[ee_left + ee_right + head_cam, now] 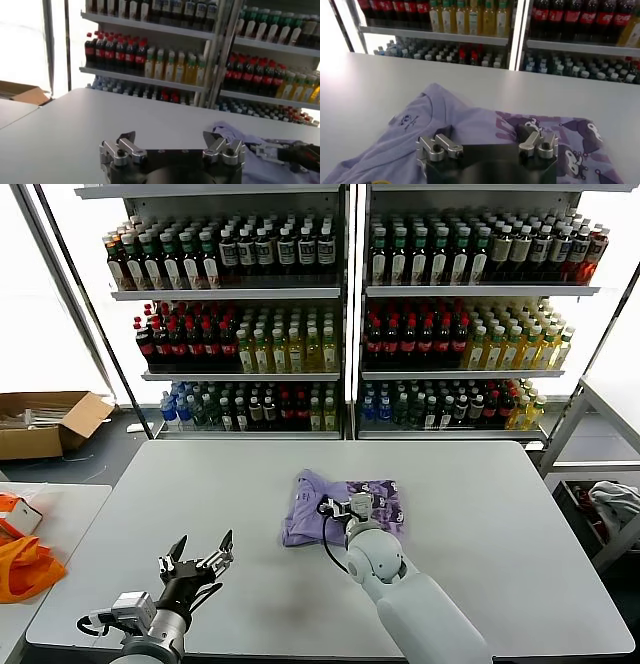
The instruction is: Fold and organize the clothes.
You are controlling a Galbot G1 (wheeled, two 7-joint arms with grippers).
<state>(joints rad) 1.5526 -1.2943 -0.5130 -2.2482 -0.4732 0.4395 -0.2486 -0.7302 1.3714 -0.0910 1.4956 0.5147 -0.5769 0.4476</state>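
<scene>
Right end effector point(345, 508): over the middle of the folded lavender thin-fabric T-shirt point(340, 506), which lies near the middle of the pale grey rectangular table point(500, 514). Jaws spread wide; in the right wrist view both fingers point(440, 146) stand apart above the cloth with nothing between them. Whether the tips touch the fabric cannot be told. No grasp.

T-shirt relative to right end effector: directly beneath and ahead of it. The plain lavender part with a small dark chest mark lies under and beyond one finger. A panel of darker purple cartoon print point(570, 142) lies under and beyond the other finger. The garment is a compact, roughly rectangular bundle with soft rumpled edges, flat on the table.

Left end effector point(196, 562): over the near left part of the table, well apart from the T-shirt, jaws fully spread, empty. From the left wrist view the T-shirt point(260, 150) sits off to the side beyond one finger point(222, 147), with the right end effector point(280, 150) on it.

Surroundings: metal shelving stocked with rows of bottled drinks point(300, 334) beyond the far table edge. An open brown cardboard box point(45, 419) is on the floor far off to the left end effector's outer side. An orange bag point(25, 564) rests on a neighbouring surface just outside the left end effector.
</scene>
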